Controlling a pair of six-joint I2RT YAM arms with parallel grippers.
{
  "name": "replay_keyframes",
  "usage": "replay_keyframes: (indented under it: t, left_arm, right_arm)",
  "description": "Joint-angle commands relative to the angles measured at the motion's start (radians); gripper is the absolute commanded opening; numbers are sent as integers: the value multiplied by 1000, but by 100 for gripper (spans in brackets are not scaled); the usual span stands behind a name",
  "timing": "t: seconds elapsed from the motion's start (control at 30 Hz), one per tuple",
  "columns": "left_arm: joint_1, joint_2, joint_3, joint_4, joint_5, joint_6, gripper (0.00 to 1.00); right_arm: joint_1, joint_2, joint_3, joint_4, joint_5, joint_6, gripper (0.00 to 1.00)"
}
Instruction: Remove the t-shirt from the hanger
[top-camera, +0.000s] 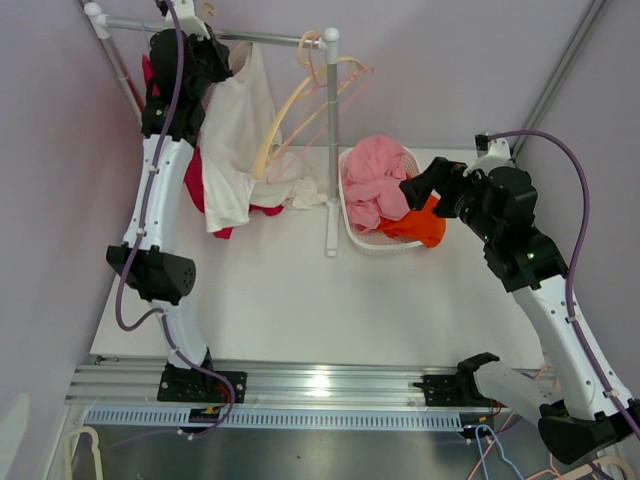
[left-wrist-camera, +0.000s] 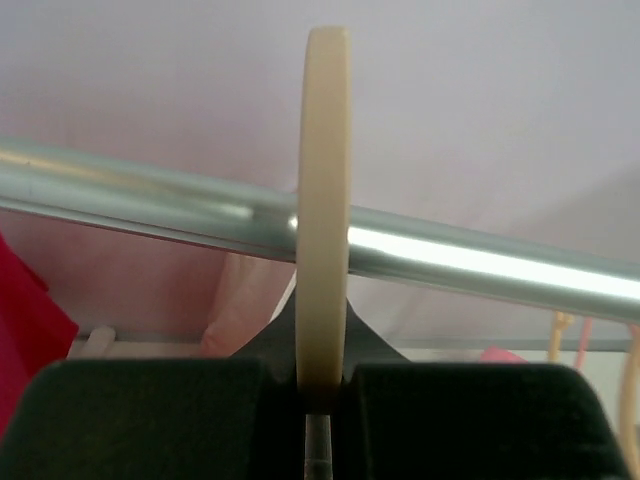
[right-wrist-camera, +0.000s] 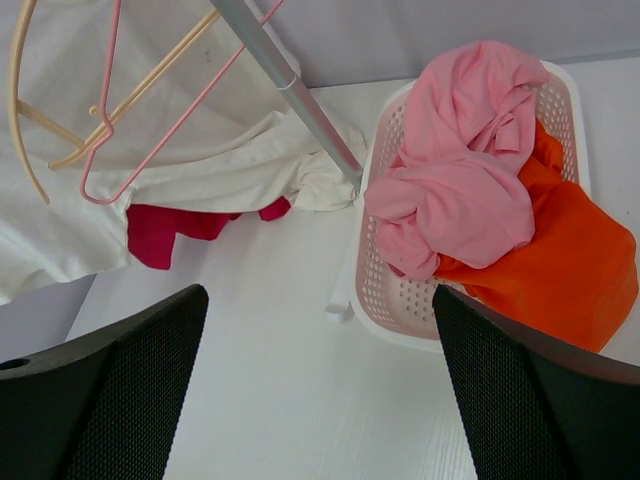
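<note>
**Table** (top-camera: 300, 310): white, with a clothes rack across its far edge.

**Rail** (top-camera: 275, 39) (left-wrist-camera: 480, 262): a metal bar, horizontal. It is carried by an upright post (top-camera: 330, 150) (right-wrist-camera: 292, 88) near the middle of the far edge.

**White t-shirt** (top-camera: 235, 140) (right-wrist-camera: 200, 170): hangs from the rail at the far-left corner. Its lower part lies bunched on the table beside the post.

**Cream hanger hook** (left-wrist-camera: 325, 200): crosses the rail edge-on.

**Left claw** (top-camera: 213, 62) (left-wrist-camera: 322, 385): raised to the rail and clenched on the cream hanger hook, which is pinched between its black fingers.

**Red garment** (top-camera: 194, 185) (right-wrist-camera: 160, 232): lies partly under the t-shirt.

**Bare hangers**: one cream (top-camera: 285, 115) (right-wrist-camera: 20, 110) and one pink wire (top-camera: 345, 78) (right-wrist-camera: 108, 110), both at the rail's right end.

**White laundry basket** (top-camera: 352, 232) (right-wrist-camera: 392, 300): stands just right of the post. It holds a pink garment (top-camera: 375, 178) (right-wrist-camera: 470, 170) on top of an orange garment (top-camera: 420, 228) (right-wrist-camera: 575, 265).

**Right claw** (top-camera: 418, 187) (right-wrist-camera: 318, 300): released, fingers spread wide and holding nothing. It hovers beside the basket toward the far-right corner.
</note>
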Motion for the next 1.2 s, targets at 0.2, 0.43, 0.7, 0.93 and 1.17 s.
replay_keyframes:
  t: [0.2, 0.43, 0.7, 0.93, 1.17]
  left_arm:
    - [-1, -180, -9, 61, 224, -15, 1]
    - [-3, -217, -6, -81, 186, -58, 1]
    - [-89, -461, -301, -71, -81, -22, 1]
    - [-190, -683, -487, -152, -394, -133, 1]
    - [-221, -742, -587, -141, -439, -158, 1]
  right_arm:
    - [-1, -20, 8, 24, -53, 10, 100]
    - [35, 11, -25, 82, -229, -33, 99]
    - [408, 96, -74, 341, -295, -213, 100]
    - [724, 271, -62, 693, -328, -247, 99]
    - [824, 416, 22, 889, -367, -192, 99]
